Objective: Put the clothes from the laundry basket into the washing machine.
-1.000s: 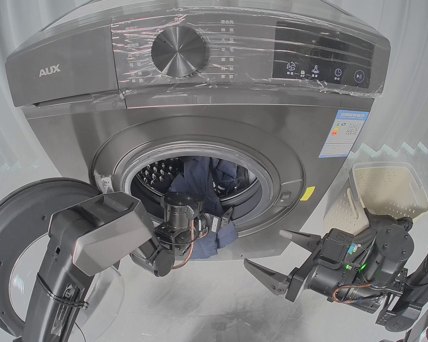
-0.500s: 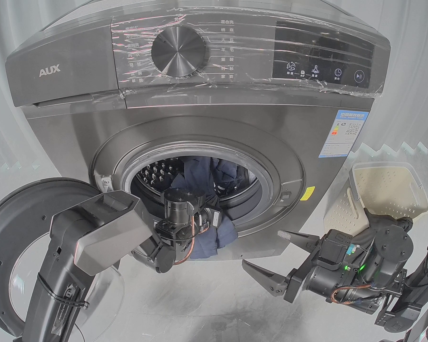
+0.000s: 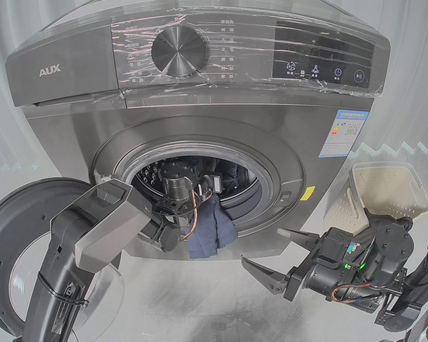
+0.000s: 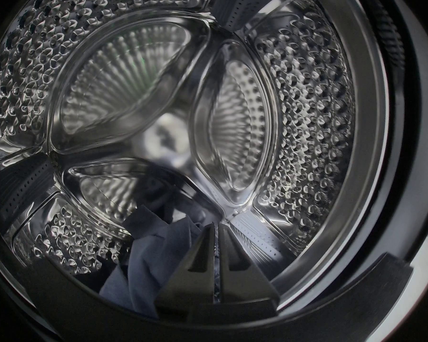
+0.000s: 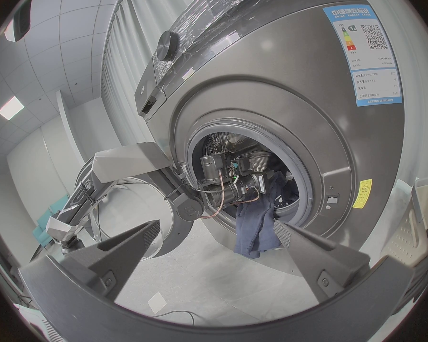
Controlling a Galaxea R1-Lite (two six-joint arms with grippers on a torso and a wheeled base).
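Loading step: our left gripper (image 4: 217, 262) is shut, empty, beside the navy garment (image 3: 211, 229) inside the drum (image 4: 299, 119); part hangs outside, so we must push deeper; right gripper (image 3: 264, 248) gapes

Pale pleated curtains (image 3: 416, 48) line the back, a glossy grey floor (image 3: 209, 300) below, light panels (image 5: 10, 108) glowing overhead

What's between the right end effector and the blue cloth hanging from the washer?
Nothing: in the head view, only the washer's lower front and bare floor separate the right end effector from the blue cloth.
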